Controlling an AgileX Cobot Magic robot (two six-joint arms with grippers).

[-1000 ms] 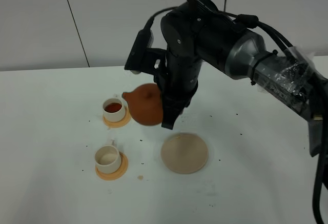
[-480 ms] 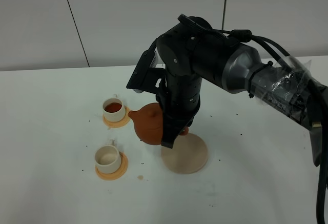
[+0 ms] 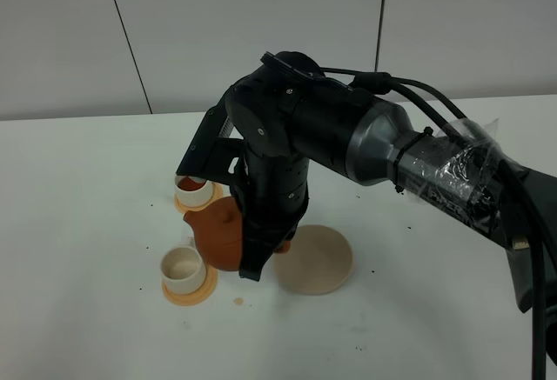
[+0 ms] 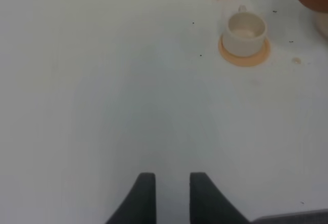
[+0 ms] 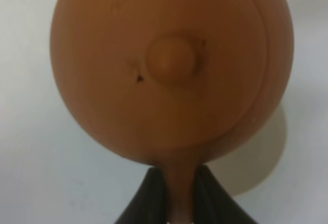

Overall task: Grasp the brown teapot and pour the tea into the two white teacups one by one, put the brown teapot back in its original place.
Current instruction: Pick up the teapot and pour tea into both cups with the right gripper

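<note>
blocked: teapot (image 3: 218, 236) and right arm (image 3: 278, 163) crowd near cup (image 3: 182, 265) | free: open table (image 4: 102, 106) left of it

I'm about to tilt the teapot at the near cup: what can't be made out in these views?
- Far cream-white cylindrical teacup: exterior high, the black arm covers part of it, contents unclear; left wrist, cut off by the edge.
- Spout of the reddish-brown clay teapot: right wrist, hidden behind the pot's own body.
</note>
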